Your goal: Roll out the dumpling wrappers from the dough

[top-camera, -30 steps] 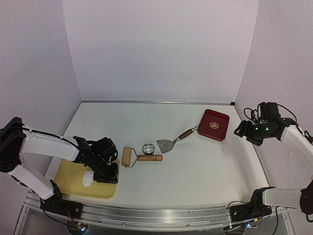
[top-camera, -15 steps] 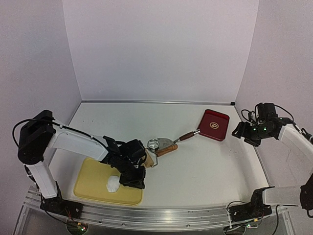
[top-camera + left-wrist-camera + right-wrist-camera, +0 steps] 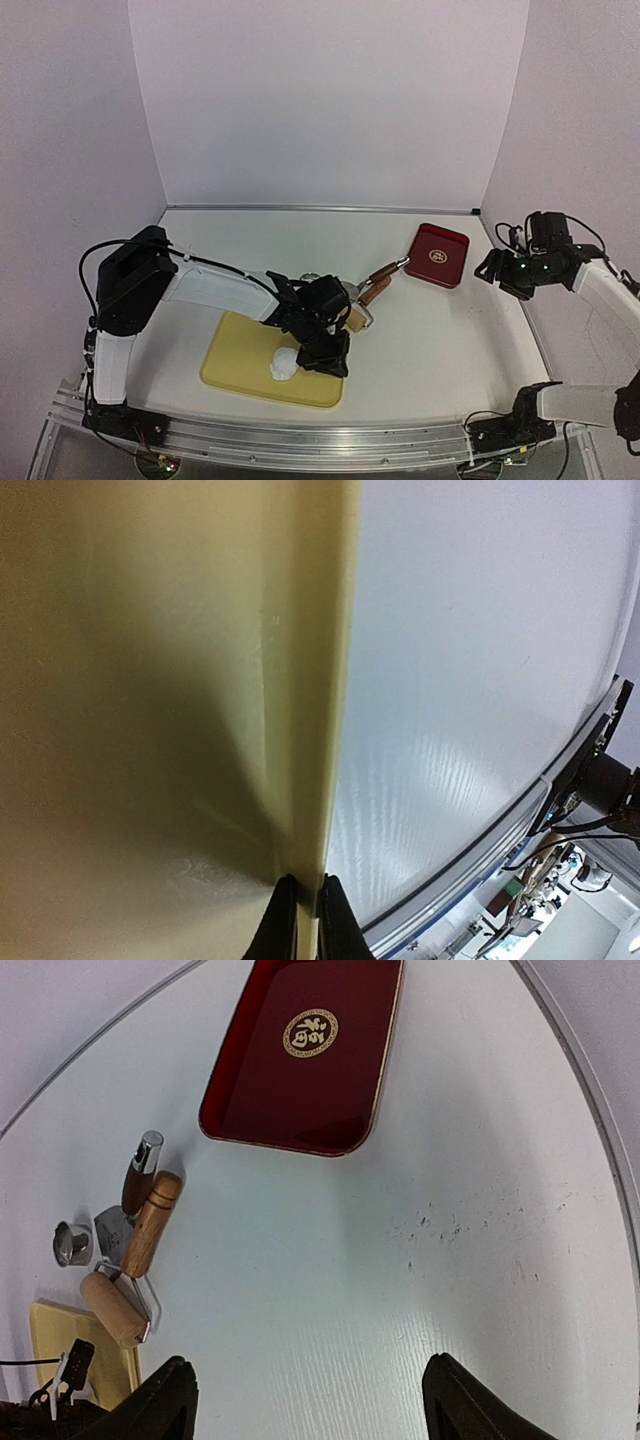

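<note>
Yellow is the board (image 3: 245, 362), which lies on the near part of the white table (image 3: 430, 340). The dough (image 3: 285, 364), a small white lump, sits on the board close to its middle. The left gripper (image 3: 327, 353) is closed narrowly on the board's right edge, to the right of the dough. The left wrist view shows its two fingers (image 3: 283, 925) pinching the rim. Just behind it the roller (image 3: 115, 1308), spatula (image 3: 128, 1188) and ring cutter (image 3: 72, 1243) crowd together, the roller just beside the board's far corner. The red tray (image 3: 438, 254) lies well apart, toward the right rear. The right gripper (image 3: 503, 270) hangs over the table's right side, its jaws wide and holding nothing.
</note>
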{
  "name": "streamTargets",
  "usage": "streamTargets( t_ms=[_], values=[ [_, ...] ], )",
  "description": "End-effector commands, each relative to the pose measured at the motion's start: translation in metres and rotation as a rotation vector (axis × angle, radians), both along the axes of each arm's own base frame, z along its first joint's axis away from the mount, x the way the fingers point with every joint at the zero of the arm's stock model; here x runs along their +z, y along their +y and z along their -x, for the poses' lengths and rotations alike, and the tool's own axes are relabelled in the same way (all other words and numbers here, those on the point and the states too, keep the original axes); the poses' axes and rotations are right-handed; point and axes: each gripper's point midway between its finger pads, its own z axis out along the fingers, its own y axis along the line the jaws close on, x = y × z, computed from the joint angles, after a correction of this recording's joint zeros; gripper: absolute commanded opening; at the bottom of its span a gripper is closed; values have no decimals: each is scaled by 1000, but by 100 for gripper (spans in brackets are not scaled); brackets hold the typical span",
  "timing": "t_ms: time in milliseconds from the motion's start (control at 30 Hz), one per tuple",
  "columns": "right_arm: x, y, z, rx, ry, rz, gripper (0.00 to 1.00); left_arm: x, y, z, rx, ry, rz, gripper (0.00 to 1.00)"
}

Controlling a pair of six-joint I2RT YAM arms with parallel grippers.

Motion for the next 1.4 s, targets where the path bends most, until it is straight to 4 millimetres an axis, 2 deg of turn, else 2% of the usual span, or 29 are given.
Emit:
streamTargets(
  t_ms=[0,67,167,267,300,467,567,600,700,800,900,1000,1167,1367],
  values=[
    [-1,16,2,67,-7,-24,78,-15,-24,0,-41,-5,22,0],
    [-4,28,2,112,6,-22,78,-11,-35,2,-56,6,52,2],
    [-12,49,3,183,35,-1,78,4,-46,4,-83,-7,98,14],
    [-21,72,2,240,69,38,78,24,-45,2,-83,-46,132,29],
    [-22,80,1,255,73,48,78,37,-43,-1,-74,-74,146,32],
    [-25,113,-11,281,70,42,71,75,-14,-9,-32,-169,144,48],
    [-26,132,-20,313,56,38,68,88,24,-27,5,-228,85,53],
    [-29,138,-24,326,55,38,67,84,42,-33,19,-235,41,54],
    [-37,164,-38,393,51,2,64,88,107,-72,116,-295,-39,57],
    [-53,185,-54,447,79,8,59,76,163,-93,186,-318,-109,60],
    [-65,205,-68,495,97,25,54,60,202,-102,209,-309,-175,60],
    [-77,217,-78,522,109,44,53,43,223,-102,233,-278,-206,59],
    [-103,227,-82,548,156,66,48,32,218,-101,251,-253,-150,57],
    [-132,234,-72,584,217,87,45,4,237,-95,259,-210,-278,50]
  ],
)
